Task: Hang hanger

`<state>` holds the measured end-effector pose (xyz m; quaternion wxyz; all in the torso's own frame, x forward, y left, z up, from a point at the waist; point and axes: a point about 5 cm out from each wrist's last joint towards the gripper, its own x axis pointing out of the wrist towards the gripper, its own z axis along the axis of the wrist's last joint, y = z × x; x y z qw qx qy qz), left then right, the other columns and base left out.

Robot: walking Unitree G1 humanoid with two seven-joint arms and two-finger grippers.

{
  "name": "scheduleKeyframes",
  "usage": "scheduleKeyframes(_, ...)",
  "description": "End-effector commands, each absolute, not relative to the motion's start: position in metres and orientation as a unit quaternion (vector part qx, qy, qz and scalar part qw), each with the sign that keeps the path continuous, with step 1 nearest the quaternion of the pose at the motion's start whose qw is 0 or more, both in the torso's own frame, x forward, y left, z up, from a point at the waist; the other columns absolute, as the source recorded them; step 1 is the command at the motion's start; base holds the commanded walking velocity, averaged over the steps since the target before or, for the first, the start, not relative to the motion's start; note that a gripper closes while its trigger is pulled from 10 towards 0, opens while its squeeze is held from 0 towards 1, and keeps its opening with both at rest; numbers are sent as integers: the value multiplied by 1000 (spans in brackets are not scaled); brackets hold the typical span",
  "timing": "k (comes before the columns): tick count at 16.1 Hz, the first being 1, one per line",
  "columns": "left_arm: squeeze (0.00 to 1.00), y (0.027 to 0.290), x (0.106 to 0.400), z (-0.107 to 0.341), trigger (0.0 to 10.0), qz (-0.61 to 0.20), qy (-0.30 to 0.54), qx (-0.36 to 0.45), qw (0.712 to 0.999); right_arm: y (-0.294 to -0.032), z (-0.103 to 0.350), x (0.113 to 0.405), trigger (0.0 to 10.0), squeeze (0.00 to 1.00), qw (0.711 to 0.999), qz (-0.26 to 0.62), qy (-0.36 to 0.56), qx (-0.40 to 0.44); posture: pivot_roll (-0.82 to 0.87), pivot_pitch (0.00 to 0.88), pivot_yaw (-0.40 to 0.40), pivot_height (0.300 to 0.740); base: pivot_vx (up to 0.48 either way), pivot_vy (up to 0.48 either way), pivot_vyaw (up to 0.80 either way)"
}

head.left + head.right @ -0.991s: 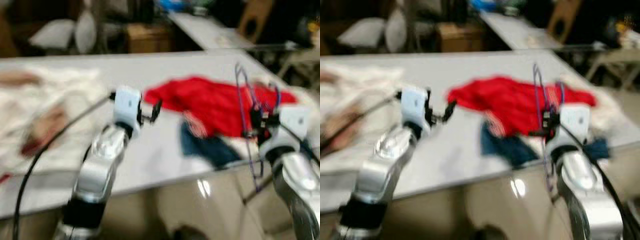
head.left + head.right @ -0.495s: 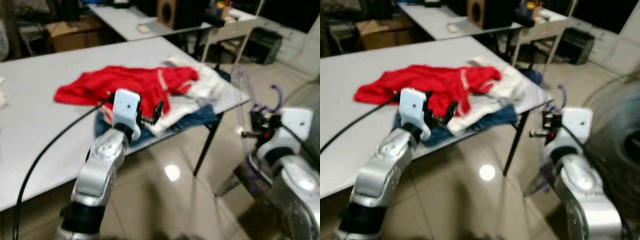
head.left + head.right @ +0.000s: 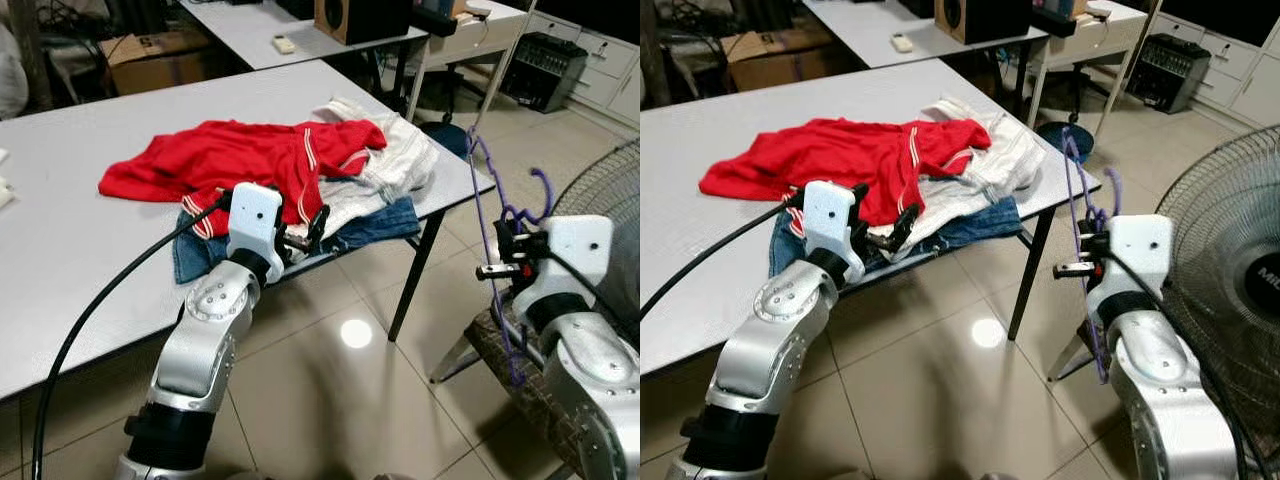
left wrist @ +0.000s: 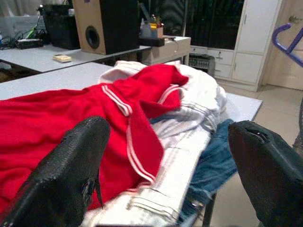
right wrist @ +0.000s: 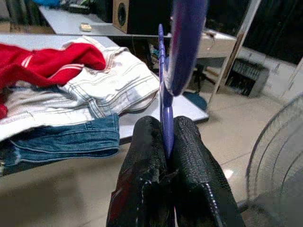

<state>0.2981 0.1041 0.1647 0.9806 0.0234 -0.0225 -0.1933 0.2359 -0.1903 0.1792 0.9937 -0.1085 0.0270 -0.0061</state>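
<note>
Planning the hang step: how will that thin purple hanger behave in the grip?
The purple hanger looks thin, so probably light and springy. The right gripper pinches it at one narrow spot, so it may swivel. Its open hook should catch easily.

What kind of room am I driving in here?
Probably a workroom or office rather than a living space: long grey tables, a speaker on one, a standing fan, and tiled floor.

No word, brand, label or number I can read anywhere before me, pale letter fragment on the hub of the standing fan [image 3: 1262, 275] at my right cut off by the frame edge, cardboard box [image 3: 152, 62] markings too faint to read
</note>
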Motion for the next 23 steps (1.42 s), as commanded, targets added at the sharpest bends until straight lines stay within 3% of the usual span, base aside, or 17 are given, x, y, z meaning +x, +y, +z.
scheduleKeyframes(1,0,108,298,161,10000,-186,-14,31,982,-189,179,236,10000,0,994,0,23,-109,-104,44,-27,740,304,0,0)
scheduleKeyframes(4,0,107,298,161,10000,-190,-15,31,981,-186,176,234,10000,0,997,28,39,-57,-104,44,-27,740,314,0,-267)
scheduleKeyframes(10,0,95,296,153,10000,-233,12,61,970,-182,178,232,10000,0,996,44,25,-67,-107,42,-24,740,161,0,-267)
scheduleKeyframes(11,1000,97,297,152,10000,-233,14,66,970,-182,178,232,10000,0,996,47,25,-70,-108,40,-15,740,0,0,0)
scheduleKeyframes(15,1000,109,308,154,10000,-178,10,123,976,-180,177,229,10000,0,994,78,30,-70,-112,39,-8,740,0,0,0)
scheduleKeyframes(16,706,110,310,152,10000,-172,19,123,977,-178,177,228,10000,0,992,95,31,-77,-113,39,-9,740,0,0,0)
scheduleKeyframes(17,0,107,312,151,10000,-179,22,101,978,-177,177,227,10000,0,991,106,32,-78,-114,39,-11,740,0,0,0)
scheduleKeyframes(19,0,97,316,152,10000,-199,27,64,977,-180,176,226,10000,0,989,113,36,-83,-113,39,-13,740,0,0,0)
scheduleKeyframes(23,0,91,326,144,10000,-203,44,83,975,-183,174,225,10000,0,987,115,44,-101,-129,32,-7,740,0,0,0)
